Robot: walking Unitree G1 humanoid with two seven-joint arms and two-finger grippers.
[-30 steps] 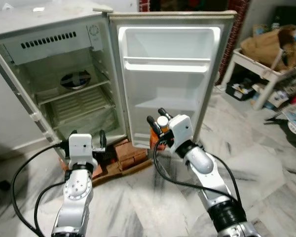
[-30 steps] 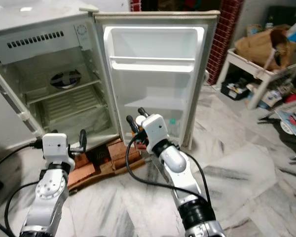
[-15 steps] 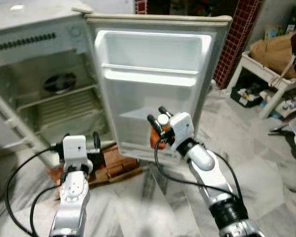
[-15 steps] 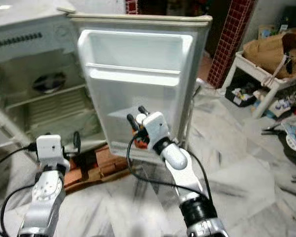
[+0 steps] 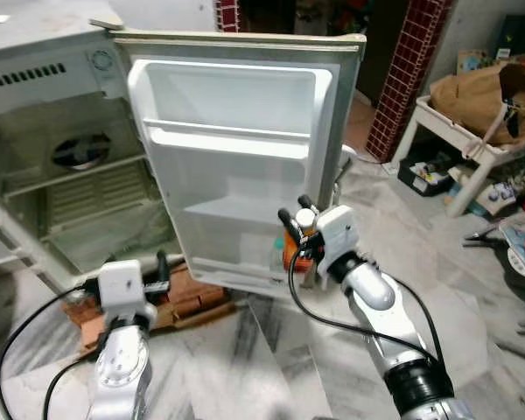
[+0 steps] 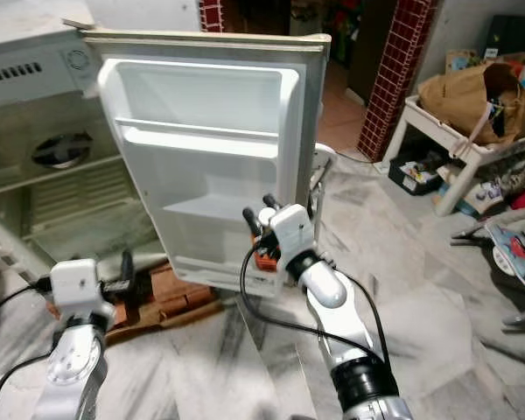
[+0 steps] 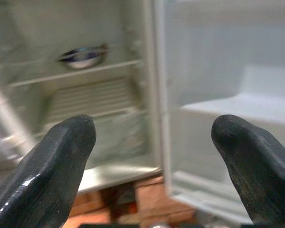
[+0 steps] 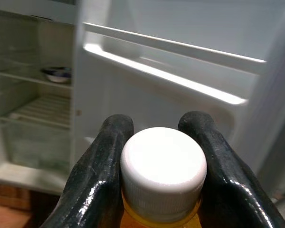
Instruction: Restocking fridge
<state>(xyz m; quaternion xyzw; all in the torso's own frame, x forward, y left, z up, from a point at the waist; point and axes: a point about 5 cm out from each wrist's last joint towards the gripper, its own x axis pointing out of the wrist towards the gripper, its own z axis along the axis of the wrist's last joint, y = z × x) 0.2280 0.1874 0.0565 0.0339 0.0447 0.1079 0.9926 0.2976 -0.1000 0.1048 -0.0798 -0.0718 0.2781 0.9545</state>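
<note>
The right gripper (image 5: 297, 219) pinches an orange bottle (image 8: 162, 183) by its neck – upright, so nothing spills – facing the fridge door (image 5: 236, 166), while the left gripper (image 7: 154, 142) waits spread apart.

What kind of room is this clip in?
Probably a lived-in home's storage or utility corner: a small fridge raised on bricks, a marble floor, and a cluttered white table beside a brick pillar.

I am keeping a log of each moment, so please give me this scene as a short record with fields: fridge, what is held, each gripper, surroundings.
fridge: door open, a clear bottle in the bottom door shelf; a bowl on an inner shelf
held item: orange bottle with white cap
right gripper: shut on the bottle, in front of the lower door
left gripper: open, holds nothing, low before the fridge
surroundings: bricks under the fridge; marble floor
</note>
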